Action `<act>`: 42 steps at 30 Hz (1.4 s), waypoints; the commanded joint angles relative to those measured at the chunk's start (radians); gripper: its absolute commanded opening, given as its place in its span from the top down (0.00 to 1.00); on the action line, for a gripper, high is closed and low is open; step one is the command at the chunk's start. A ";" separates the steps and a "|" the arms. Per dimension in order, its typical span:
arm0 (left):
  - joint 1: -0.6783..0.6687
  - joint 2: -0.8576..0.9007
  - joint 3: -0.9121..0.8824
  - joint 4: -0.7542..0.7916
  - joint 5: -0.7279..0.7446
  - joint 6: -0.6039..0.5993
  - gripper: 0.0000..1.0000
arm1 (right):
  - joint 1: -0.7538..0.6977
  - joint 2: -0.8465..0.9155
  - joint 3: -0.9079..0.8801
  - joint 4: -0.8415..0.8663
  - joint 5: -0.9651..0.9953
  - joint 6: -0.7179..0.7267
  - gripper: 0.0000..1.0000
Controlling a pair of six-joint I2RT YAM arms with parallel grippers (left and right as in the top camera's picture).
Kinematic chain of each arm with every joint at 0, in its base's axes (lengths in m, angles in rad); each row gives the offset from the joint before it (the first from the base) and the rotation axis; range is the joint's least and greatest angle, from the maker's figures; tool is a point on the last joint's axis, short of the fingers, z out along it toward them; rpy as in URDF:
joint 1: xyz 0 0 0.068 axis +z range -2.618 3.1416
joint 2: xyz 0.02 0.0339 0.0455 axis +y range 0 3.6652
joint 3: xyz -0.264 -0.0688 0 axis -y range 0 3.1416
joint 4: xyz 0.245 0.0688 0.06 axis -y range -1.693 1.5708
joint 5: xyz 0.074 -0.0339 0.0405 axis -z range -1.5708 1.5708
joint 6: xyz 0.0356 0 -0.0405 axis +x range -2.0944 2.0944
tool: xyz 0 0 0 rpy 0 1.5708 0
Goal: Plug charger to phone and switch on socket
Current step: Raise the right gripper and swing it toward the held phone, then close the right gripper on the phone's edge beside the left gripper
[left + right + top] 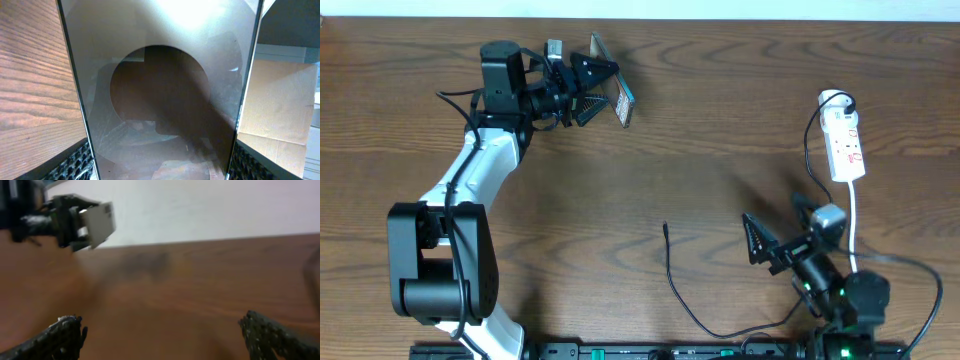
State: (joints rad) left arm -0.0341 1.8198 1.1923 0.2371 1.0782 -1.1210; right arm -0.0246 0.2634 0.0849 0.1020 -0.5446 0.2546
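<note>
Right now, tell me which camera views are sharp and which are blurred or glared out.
Overhead: sharp and evenly lit, only soft shadows on the table. Left wrist: the phone fills the frame close up, bright glare washing out its top. Right wrist: blurred throughout, wood grain smeared, fingers of the right hand soft.

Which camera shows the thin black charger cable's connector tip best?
Overhead: the charger cable and its tip lie unobstructed on the wooden table. Left wrist is mostly filled by the held dark phone; right wrist, blurred, shows no tip.
</note>
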 commanded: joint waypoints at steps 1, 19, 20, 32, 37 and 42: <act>0.005 -0.016 0.007 0.013 0.035 0.010 0.93 | 0.011 0.179 0.151 0.008 -0.150 -0.037 0.01; 0.005 -0.016 0.007 0.102 -0.082 -0.169 0.93 | 0.177 1.164 0.798 0.102 -0.547 -0.061 0.01; 0.005 -0.016 0.007 0.102 -0.092 -0.180 0.93 | 0.193 1.189 0.805 0.154 -0.547 -0.061 0.01; 0.004 -0.016 0.007 0.109 -0.204 -0.276 0.93 | 0.343 1.324 0.805 0.535 -0.391 -0.060 0.01; -0.002 -0.016 0.007 0.184 -0.220 -0.276 0.93 | 0.388 1.369 0.805 0.543 -0.264 -0.015 0.01; -0.011 -0.016 0.007 0.222 -0.223 -0.280 0.93 | 0.399 1.386 0.805 0.573 -0.160 -0.016 0.01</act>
State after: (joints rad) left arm -0.0368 1.8198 1.1904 0.4427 0.8574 -1.3949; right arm 0.3653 1.6432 0.8742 0.6579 -0.8154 0.2268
